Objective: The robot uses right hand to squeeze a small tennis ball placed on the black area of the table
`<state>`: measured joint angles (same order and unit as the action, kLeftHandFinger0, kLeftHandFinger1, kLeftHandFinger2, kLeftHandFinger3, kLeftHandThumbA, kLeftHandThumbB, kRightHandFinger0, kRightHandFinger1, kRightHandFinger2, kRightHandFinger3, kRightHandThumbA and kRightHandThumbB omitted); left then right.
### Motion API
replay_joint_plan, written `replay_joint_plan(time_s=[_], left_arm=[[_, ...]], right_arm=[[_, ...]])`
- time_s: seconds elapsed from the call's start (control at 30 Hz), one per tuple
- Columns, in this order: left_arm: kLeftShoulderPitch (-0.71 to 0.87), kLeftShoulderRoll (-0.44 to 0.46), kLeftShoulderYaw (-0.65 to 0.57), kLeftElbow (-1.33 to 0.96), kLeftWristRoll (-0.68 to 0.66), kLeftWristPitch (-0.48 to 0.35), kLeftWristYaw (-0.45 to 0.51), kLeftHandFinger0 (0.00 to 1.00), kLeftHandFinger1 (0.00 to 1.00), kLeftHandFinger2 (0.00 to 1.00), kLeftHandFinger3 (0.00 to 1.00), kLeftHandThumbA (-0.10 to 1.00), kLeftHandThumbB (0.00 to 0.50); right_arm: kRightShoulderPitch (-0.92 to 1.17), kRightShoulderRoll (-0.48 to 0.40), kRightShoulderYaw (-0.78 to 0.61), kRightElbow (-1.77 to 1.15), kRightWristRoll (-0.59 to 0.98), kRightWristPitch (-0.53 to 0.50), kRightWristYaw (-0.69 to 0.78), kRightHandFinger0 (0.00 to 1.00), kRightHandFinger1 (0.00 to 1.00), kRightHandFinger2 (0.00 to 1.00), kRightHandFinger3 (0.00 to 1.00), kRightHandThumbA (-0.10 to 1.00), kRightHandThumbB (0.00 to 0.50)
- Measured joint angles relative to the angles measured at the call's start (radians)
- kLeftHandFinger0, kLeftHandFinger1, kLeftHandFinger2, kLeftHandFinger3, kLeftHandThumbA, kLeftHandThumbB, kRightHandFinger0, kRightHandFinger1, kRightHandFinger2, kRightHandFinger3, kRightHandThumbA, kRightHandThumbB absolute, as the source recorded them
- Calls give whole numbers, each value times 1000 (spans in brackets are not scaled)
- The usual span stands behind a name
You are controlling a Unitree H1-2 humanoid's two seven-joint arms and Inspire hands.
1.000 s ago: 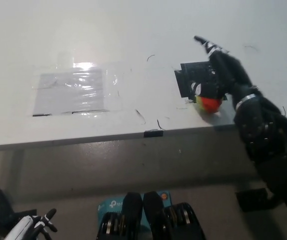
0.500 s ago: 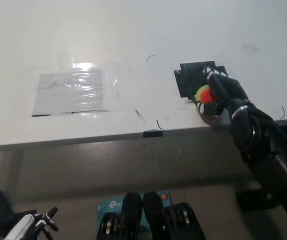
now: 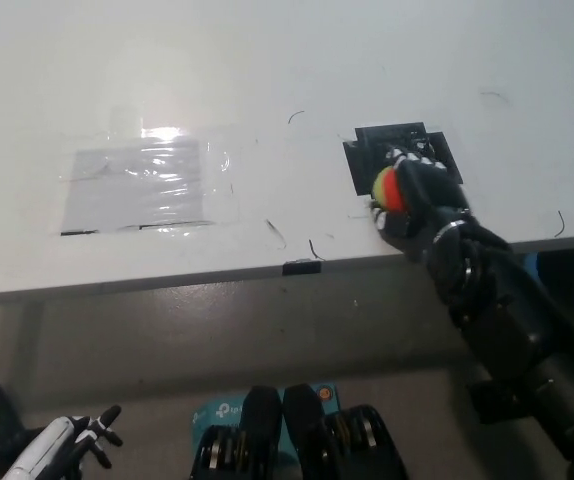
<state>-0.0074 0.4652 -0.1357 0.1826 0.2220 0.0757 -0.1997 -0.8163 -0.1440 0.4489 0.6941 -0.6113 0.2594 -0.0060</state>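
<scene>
Head view, looking down: there's one small ball (image 3: pixel 385 186), yellow-green on the left side and orange-red on the right, sitting right of centre in the frame at the lower left edge of the black patch (image 3: pixel 397 152) on the white worktop (image 3: pixel 267 80). Only part of the ball shows, since the black right hand (image 3: pixel 414 197) is wrapped around it from the right, fingers curled tight over the top and front, so it's gripping the ball. The arm runs off toward the bottom right corner of the frame.

Count-wise: one ball, one black patch, and one shiny clear plastic sheet (image 3: pixel 142 185) taped flat on the left half of the worktop, well apart from the ball.

The white left hand (image 3: pixel 72 440) hangs down at the bottom left corner, below the worktop edge, fingers spread apart and holding nothing.
</scene>
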Motion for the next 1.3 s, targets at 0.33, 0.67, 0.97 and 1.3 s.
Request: replay_joint_plan(time_s=[0.33, 0.67, 0.97, 1.3], left_arm=[[-11, 0, 0, -19, 9, 2, -14, 159, 146, 363, 497, 1000, 472], [-11, 0, 2, -20, 9, -5, -15, 200, 191, 417, 518, 1000, 497], [-11, 0, 3, -17, 9, -17, -14, 146, 165, 382, 474, 1000, 497], [13, 0, 8, -11, 8, -34, -14, 191, 190, 404, 468, 1000, 478]], right_arm=[[-4, 6, 18, 33, -11, -108, -58, 210, 306, 460, 546, -100, 0], [11, -35, 110, 54, -95, -163, -154, 0, 10, 347, 43, -100, 67], [83, -38, 47, 85, -102, -295, -352, 0, 150, 543, 467, -100, 231], [176, -25, -168, -41, -18, -389, -441, 0, 0, 349, 264, -100, 216]])
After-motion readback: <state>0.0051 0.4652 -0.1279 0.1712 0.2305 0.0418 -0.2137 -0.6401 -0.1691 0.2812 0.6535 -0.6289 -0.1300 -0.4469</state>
